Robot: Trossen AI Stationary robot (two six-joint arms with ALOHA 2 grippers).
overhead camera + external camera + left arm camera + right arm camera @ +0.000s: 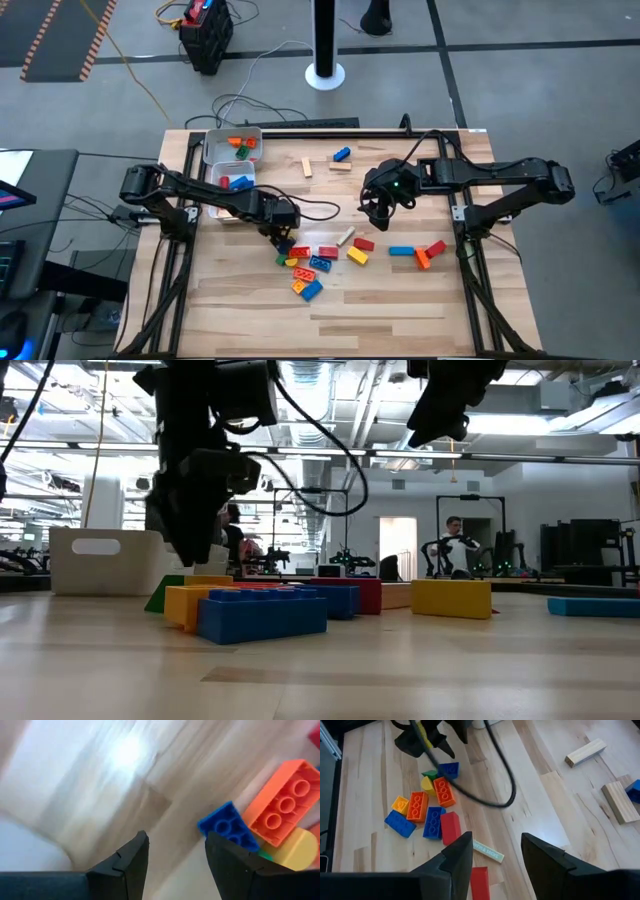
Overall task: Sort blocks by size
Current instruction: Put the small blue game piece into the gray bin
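Note:
Several blocks (310, 265) lie in a loose cluster near the table's middle, red, blue, orange, yellow and green. A blue bar, an orange and a red block (420, 252) lie to their right, and one blue block (342, 154) lies at the far side. My left gripper (280, 238) is open and empty just left of the cluster. In its wrist view (177, 840) a small blue brick (225, 822) and an orange brick (280, 802) lie just beyond one fingertip. My right gripper (380, 208) is open and empty above bare table (497, 840), on the far right of the cluster.
Two white trays (232, 145) (218, 170) stand at the far left and hold a few blocks. Pale wooden pieces (306, 167) (340, 165) (346, 236) lie on the table. A black cable (495, 795) trails from the left arm. Bare wood lies toward the near edge.

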